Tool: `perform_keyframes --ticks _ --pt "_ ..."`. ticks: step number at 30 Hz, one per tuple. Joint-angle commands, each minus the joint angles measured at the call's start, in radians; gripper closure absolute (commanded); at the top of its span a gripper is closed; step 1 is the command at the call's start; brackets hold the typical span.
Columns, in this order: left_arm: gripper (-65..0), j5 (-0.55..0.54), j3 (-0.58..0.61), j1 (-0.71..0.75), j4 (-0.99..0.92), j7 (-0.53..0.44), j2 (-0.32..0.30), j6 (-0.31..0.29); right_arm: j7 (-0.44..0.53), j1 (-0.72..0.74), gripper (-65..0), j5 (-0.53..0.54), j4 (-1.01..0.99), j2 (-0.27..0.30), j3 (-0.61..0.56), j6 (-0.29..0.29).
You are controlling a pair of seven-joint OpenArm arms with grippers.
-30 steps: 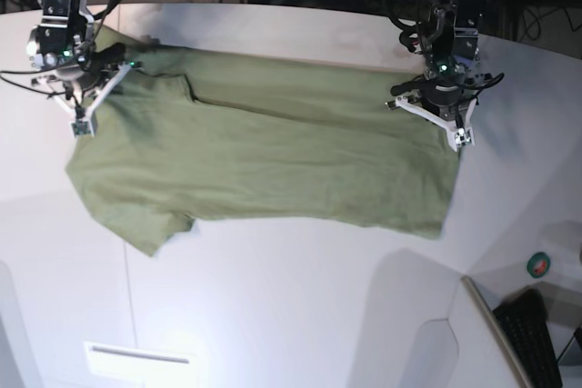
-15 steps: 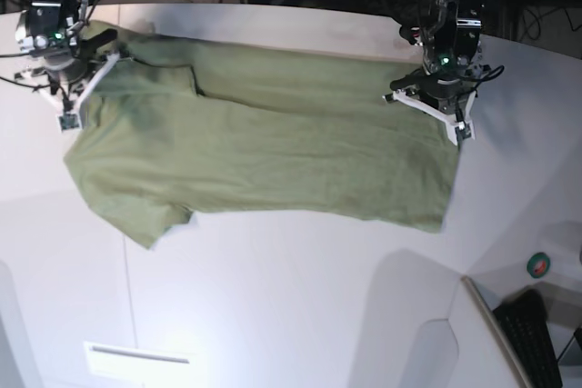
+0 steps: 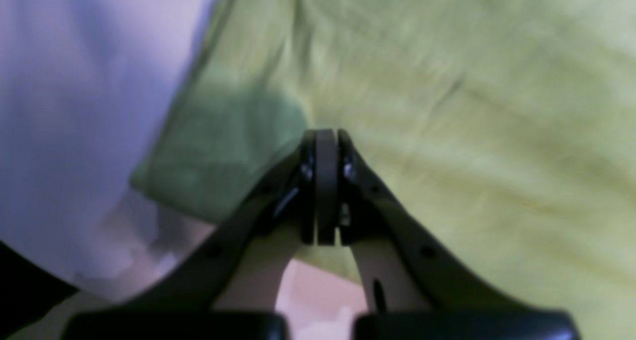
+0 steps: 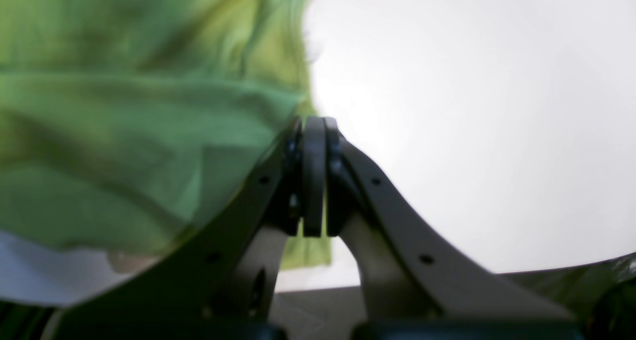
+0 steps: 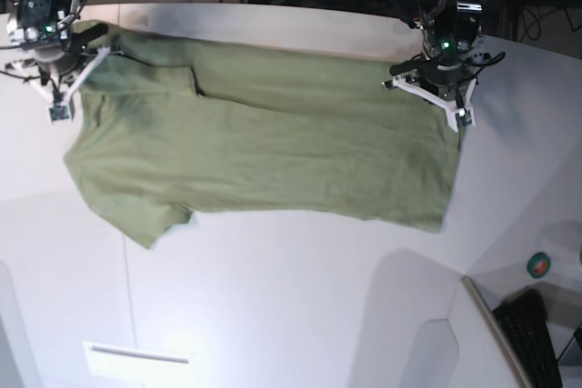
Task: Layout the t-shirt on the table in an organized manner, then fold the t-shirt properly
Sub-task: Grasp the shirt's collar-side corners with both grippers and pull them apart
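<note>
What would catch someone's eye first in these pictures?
The green t-shirt stretched wide across the white table, one sleeve pointing toward the near side. Each far corner is pinched by a shut gripper: the right gripper at the base view's left, the left gripper at its right.

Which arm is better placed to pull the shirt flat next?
Neither alone. The left end effector and right end effector are each shut on the t-shirt at opposite ends; both should pull together.
</note>
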Motion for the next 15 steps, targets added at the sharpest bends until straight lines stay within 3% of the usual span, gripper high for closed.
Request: perform_keyframes --ticks 1,7,10,15 --pt "0.0 0.007 -0.002 -0.008 0.004 -0.019 -0.006 0.001 0.01 0.001 0.0 -0.001 -0.002 0.006 0.004 -0.003" --pt "0.0 0.009 -0.001 -0.036 -0.085 -0.019 -0.009 0.001 0.013 0.003 0.0 0.0 -0.114 0.002 -0.002 0.001" --pt "0.0 0.009 0.004 -0.026 -0.115 -0.025 -0.04 0.001 0.053 -0.013 0.0 0.0 -0.158 0.002 0.001 0.001" --pt "0.0 0.009 0.005 0.044 -0.074 -0.09 -0.069 0.001 0.093 -0.06 0.0 0.0 -0.16 0.002 -0.004 0.001"
